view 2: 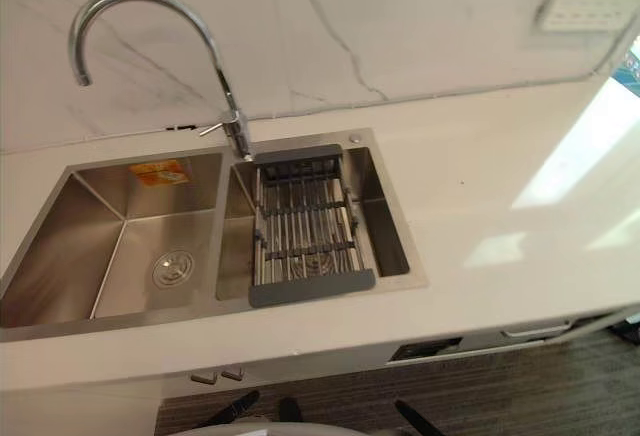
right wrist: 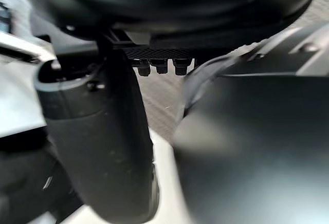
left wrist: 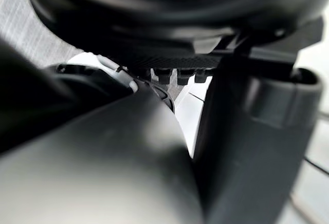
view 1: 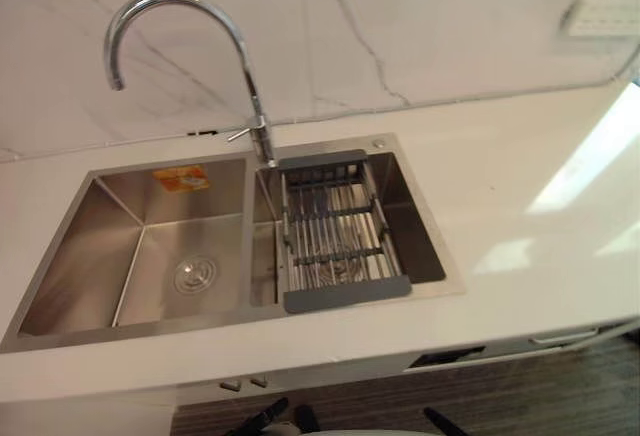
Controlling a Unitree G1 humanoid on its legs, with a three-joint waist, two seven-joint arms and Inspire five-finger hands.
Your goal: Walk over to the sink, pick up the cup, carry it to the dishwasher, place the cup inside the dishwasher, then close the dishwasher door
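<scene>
The sink (view 1: 60, 256) sat in a white counter (view 1: 520, 286), with a faucet (view 1: 248, 76) arching over it and a rack (view 1: 345, 296) spanning its right basin. An orange sticker (view 1: 181, 177) clung to the left basin's back wall, its print too small to read. Where the cup was could not be told. The left hand (left wrist: 252, 157) and right hand (right wrist: 97, 147) showed as dark bulk, and their fingers' state could not be told.

left hand (left wrist: 169, 8) | dark bulk, very close | grey textured patch (left wrist: 31, 34) beside it, possibly floor
</scene>
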